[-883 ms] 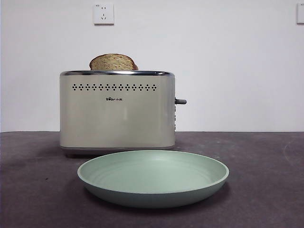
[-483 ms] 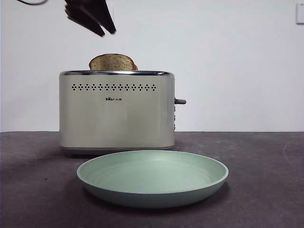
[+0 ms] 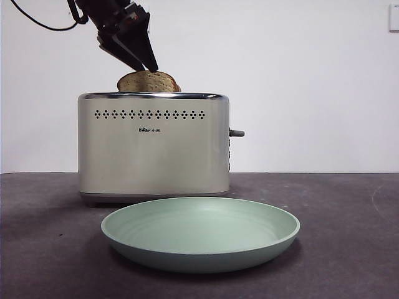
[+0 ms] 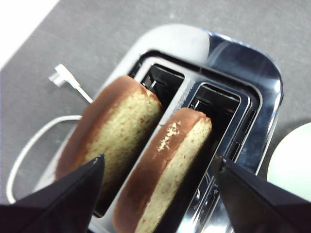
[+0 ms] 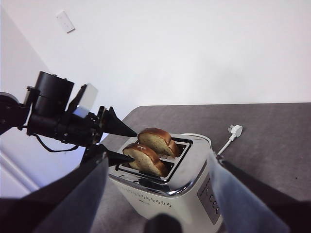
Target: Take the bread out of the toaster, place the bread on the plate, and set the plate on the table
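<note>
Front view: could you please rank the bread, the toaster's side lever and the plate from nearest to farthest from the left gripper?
From the left gripper:
1. Bread, right under its tips, in the toaster.
2. Side lever, on the toaster's far side.
3. Plate, lowest, on the table in front.

Cream toaster [image 3: 153, 149] (chrome rim), mint-green plate [image 3: 201, 235], tan speckled bread [image 4: 167, 167].

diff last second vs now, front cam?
The left gripper came in from the upper left and dropped, jaws open, to just above the speckled wholegrain bread slices in the cream chrome-rimmed toaster; nothing is gripped yet. Bread, toaster and the mint-green round plate on the dark table stayed put. The right gripper waits out of the front view.
</note>
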Tool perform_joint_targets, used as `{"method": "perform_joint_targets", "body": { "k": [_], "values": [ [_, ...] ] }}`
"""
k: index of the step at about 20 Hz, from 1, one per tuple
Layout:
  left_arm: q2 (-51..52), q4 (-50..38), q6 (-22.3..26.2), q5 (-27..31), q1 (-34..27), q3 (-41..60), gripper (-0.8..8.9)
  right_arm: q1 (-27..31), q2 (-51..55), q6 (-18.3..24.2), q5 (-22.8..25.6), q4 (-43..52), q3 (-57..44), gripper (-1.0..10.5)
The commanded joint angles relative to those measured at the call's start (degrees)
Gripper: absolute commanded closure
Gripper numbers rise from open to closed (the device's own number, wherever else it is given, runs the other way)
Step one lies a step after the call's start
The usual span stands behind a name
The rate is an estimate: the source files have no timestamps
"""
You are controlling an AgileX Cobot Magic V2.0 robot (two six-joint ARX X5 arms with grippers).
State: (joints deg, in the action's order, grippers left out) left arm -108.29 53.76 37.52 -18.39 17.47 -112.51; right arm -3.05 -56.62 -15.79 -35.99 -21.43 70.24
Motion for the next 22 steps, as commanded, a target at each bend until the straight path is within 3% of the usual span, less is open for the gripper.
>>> {"method": "perform_joint_targets", "body": {
  "k": [1,5,7,9,16,20,22],
  "values": [
    [-1.7,0.2,0.7,-0.5,0.1,-0.1,4.41,-0.1,-0.1,0.2,0.0,0.3,0.1,6.0],
    [-2.8,0.2,0.7,-1.4,0.1,-0.1,4.47,-0.1,-0.1,0.2,0.0,0.2,0.1,6.0],
    [-2.8,0.1,0.7,-1.2,0.1,-0.1,5.90,-0.1,-0.1,0.2,0.0,0.0,0.1,6.0],
    [-2.8,0.0,0.7,-1.1,0.1,-0.1,8.39,-0.1,-0.1,0.2,0.0,-0.3,0.1,6.0],
    [-0.3,0.6,0.6,2.3,0.7,-2.7,8.22,-0.1,-0.1,1.0,0.3,-2.7,0.1,6.0],
    [2.4,6.9,-0.8,2.1,2.4,-14.8,8.22,-0.1,-0.8,3.4,0.3,-7.9,0.1,6.0],
    [3.1,10.4,-4.3,1.4,3.4,-23.0,8.22,-0.1,-1.7,4.9,0.3,-12.4,0.1,6.0]
  ]
}}
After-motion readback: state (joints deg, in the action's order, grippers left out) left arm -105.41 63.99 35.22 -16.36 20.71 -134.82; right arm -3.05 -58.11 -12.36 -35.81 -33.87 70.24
